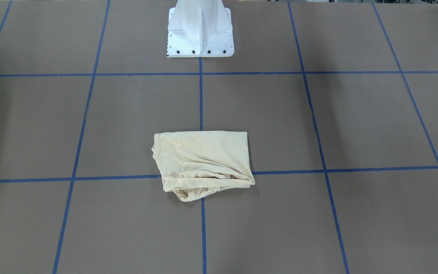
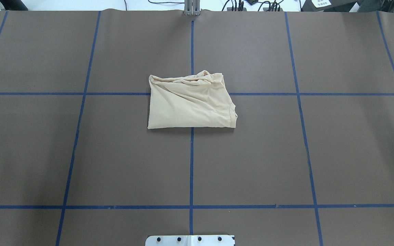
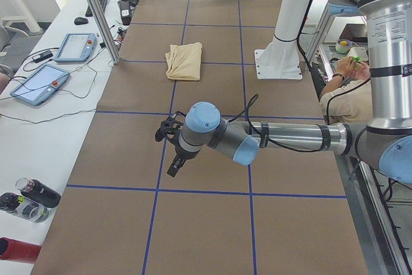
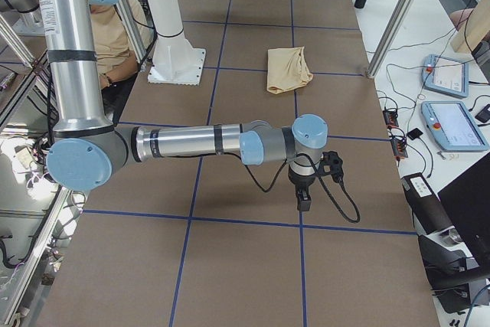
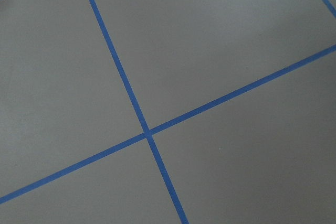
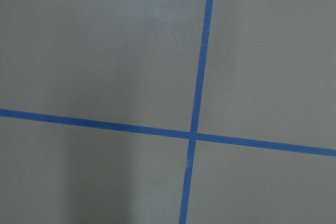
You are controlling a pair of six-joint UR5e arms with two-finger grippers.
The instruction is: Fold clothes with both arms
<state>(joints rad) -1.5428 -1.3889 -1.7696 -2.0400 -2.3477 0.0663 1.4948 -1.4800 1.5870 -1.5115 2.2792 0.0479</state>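
T-shirt (image 2: 190, 106), cream-yellow, lies folded into a compact rectangle near the middle of the brown counter (image 2: 115, 160), across a crossing of the blue tape lines (image 2: 192, 164), its edge away from the robot bunched and slightly untidy. Nothing grips it, so the folding looks essentially done. The left arm (image 3: 290, 136) and right arm (image 4: 191, 142) hang toward opposite counter ends, well apart from it. Whether the left hand (image 3: 175, 164) or right hand (image 4: 304, 201) is spread or pressed together, I cannot tell
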